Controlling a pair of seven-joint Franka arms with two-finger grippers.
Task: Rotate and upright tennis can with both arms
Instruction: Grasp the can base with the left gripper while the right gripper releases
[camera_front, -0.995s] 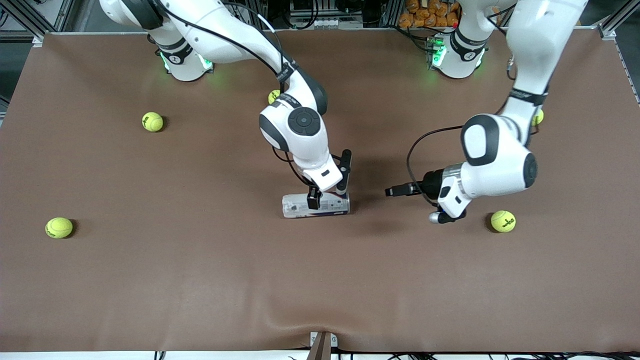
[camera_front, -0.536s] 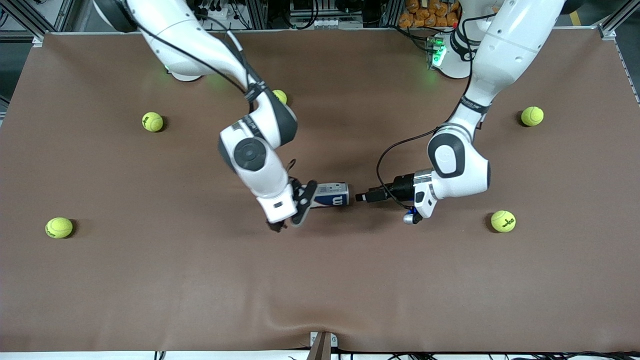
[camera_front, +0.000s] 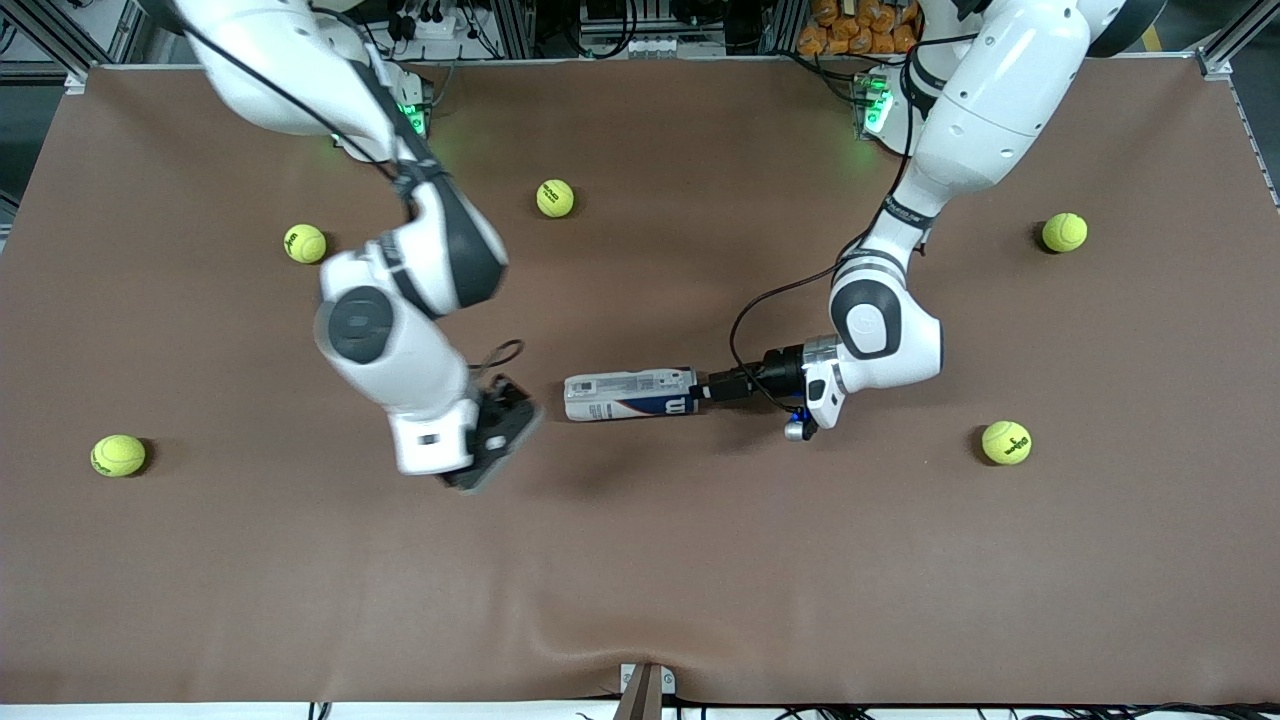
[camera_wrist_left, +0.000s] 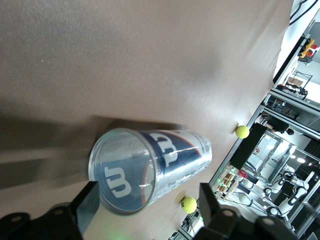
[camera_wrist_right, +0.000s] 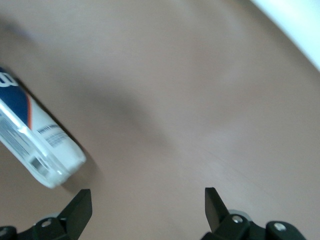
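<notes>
The tennis can (camera_front: 630, 395) lies on its side on the brown table mat (camera_front: 640, 580), its dark-blue W end toward the left arm's end of the table. My left gripper (camera_front: 714, 388) is low at that end, open. In the left wrist view the can's W end (camera_wrist_left: 122, 175) sits between the fingertips (camera_wrist_left: 87, 205), one on each side, and the gripper (camera_wrist_left: 147, 205) does not grip it. My right gripper (camera_front: 497, 437) is off the can's other end, toward the right arm's end of the table. It is open and empty (camera_wrist_right: 147, 205), with the can (camera_wrist_right: 35, 142) off to one side.
Several yellow-green tennis balls lie scattered: one (camera_front: 555, 197) farther from the camera than the can, one (camera_front: 305, 243) and one (camera_front: 118, 455) toward the right arm's end, and one (camera_front: 1005, 442) and one (camera_front: 1064, 232) toward the left arm's end.
My right gripper swung away toward the right arm's end of the table. My left gripper moved in to the can's W end. The can turned about its own length.
</notes>
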